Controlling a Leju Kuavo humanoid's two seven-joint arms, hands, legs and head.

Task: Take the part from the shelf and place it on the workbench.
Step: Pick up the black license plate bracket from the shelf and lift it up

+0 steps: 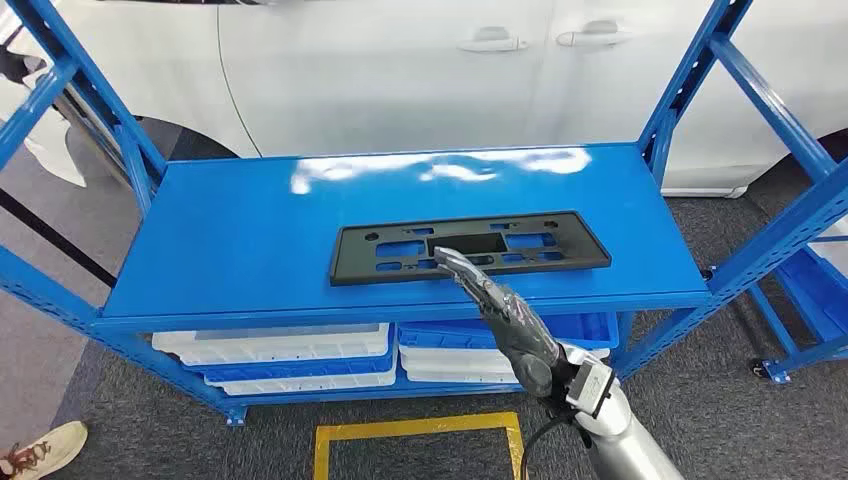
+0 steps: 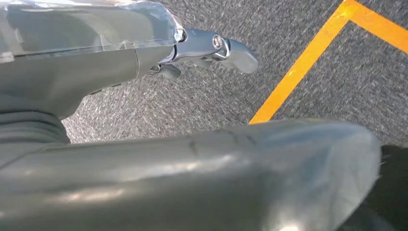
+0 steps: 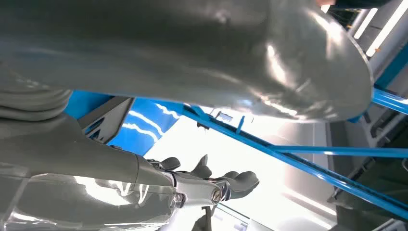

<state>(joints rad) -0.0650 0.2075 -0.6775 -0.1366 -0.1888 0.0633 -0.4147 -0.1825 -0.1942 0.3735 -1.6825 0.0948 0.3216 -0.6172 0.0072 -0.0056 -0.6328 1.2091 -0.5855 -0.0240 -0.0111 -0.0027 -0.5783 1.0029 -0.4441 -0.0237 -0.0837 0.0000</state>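
The part (image 1: 470, 246) is a flat black plastic frame with cut-outs. It lies on the top board of the blue shelf (image 1: 240, 230), right of the middle. My right hand (image 1: 500, 305) reaches up from below, its fingers stretched out flat with the tips over the part's front edge; it holds nothing. In the right wrist view the fingers (image 3: 226, 185) are spread apart beside a corner of the part (image 3: 108, 120). My left hand (image 2: 159, 159) hangs over the grey carpet, one finger (image 2: 226, 48) stretched straight, with nothing in it.
White and blue trays (image 1: 300, 355) are stacked on the shelf's lower level. Blue uprights (image 1: 690, 90) frame the shelf at both ends. A white car (image 1: 420, 70) stands behind it. Yellow floor tape (image 1: 420, 430) marks a box in front; a person's shoe (image 1: 40, 450) is at lower left.
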